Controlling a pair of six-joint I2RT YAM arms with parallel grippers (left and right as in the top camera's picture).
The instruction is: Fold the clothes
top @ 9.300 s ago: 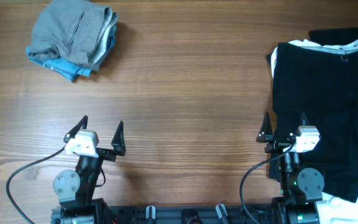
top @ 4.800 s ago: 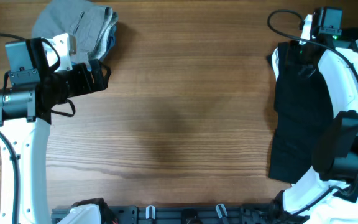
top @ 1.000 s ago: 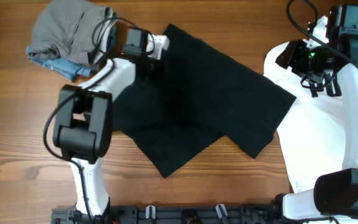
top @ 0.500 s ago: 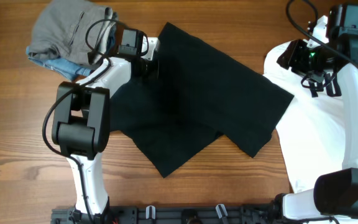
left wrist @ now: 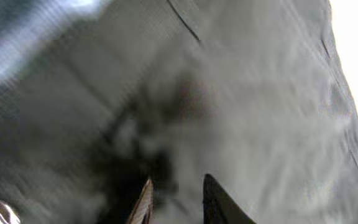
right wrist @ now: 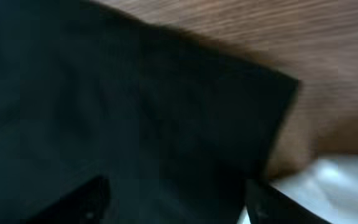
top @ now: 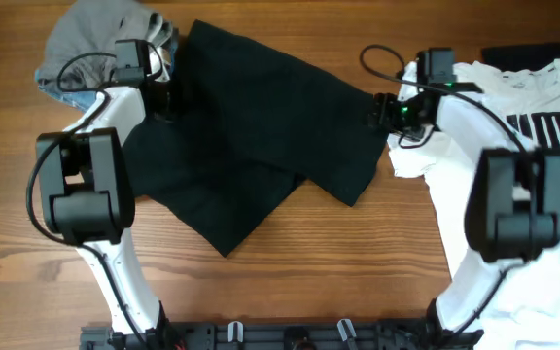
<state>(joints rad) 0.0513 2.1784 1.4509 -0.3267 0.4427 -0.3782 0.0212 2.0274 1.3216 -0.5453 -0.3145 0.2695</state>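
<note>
A large black garment (top: pixel 261 126) lies spread across the middle of the table, one of the clothes. My left gripper (top: pixel 166 95) is at its upper left edge, beside a grey and light-blue pile (top: pixel 81 49). The left wrist view is blurred: the fingertips (left wrist: pixel 219 202) stand a little apart over grey fabric (left wrist: pixel 266 112), and I see nothing pinched between them. My right gripper (top: pixel 379 112) hovers at the garment's right corner with its jaws partly open. Black cloth (right wrist: pixel 135 106) fills the right wrist view under the gripper (right wrist: pixel 176 199). A white PUMA T-shirt (top: pixel 523 136) lies at the right.
A second dark piece (top: pixel 523 53) peeks out above the T-shirt at the top right. Bare wooden table (top: pixel 358 272) shows in front of the garments. Both arms reach far across the table from the near edge.
The black garment has slid left and up, toward the grey pile. My left gripper moved left and loosened. The right arm swung left to the garment's right corner and its jaws narrowed.
</note>
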